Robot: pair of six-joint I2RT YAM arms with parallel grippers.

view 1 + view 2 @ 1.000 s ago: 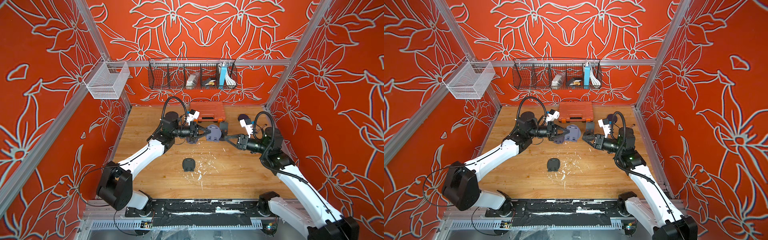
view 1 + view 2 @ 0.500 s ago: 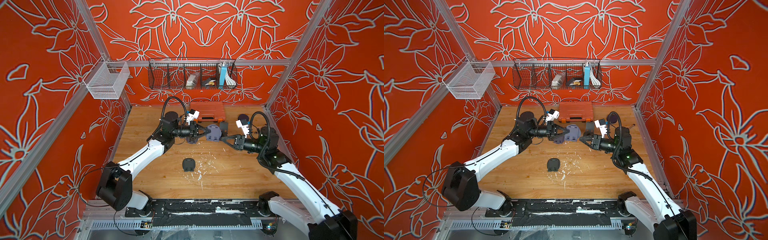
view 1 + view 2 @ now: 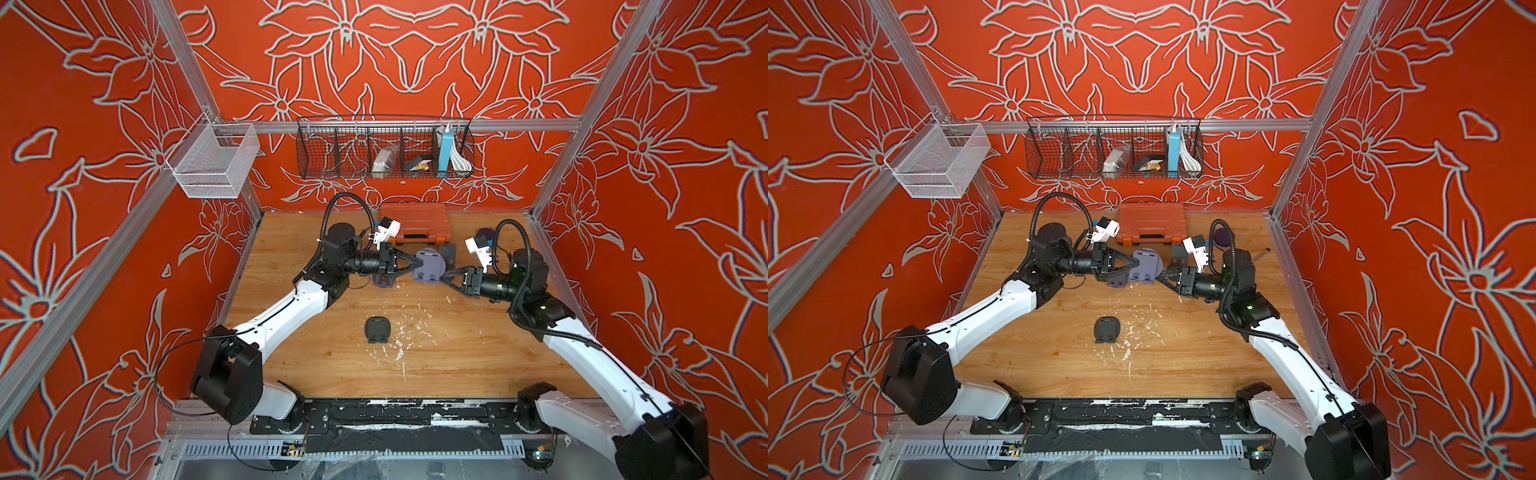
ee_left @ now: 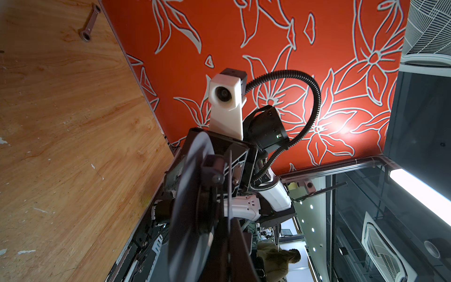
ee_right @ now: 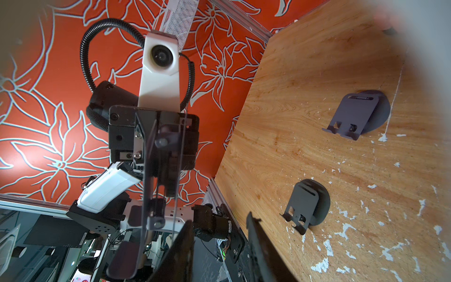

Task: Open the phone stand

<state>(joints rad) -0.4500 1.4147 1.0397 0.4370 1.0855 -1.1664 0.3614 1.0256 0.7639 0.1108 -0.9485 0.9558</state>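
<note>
A lavender phone stand (image 3: 432, 266) (image 3: 1148, 266) hangs above the table near the back middle, with my left gripper (image 3: 419, 264) (image 3: 1135, 264) shut on its left edge. The left wrist view has the phone stand (image 4: 192, 195) edge-on, pinched at my left gripper (image 4: 227, 234). My right gripper (image 3: 445, 276) (image 3: 1160, 277) comes in from the right, its tips at the stand's right rim. In the right wrist view my right gripper (image 5: 219, 244) is open with nothing between its fingers, and the phone stand (image 5: 156, 171) sits just beside one finger (image 5: 180, 249).
A black stand (image 3: 377, 329) (image 5: 307, 205) lies flat at the table's middle. Another lavender stand (image 3: 384, 280) (image 5: 356, 114) lies under my left wrist. A dark grey stand (image 3: 448, 253), a dark disc (image 3: 484, 235) and an orange case (image 3: 415, 222) sit at the back.
My right gripper has moved left, up to the held stand's rim, with its jaws slightly narrower. The left arm and the stand have stayed put.
</note>
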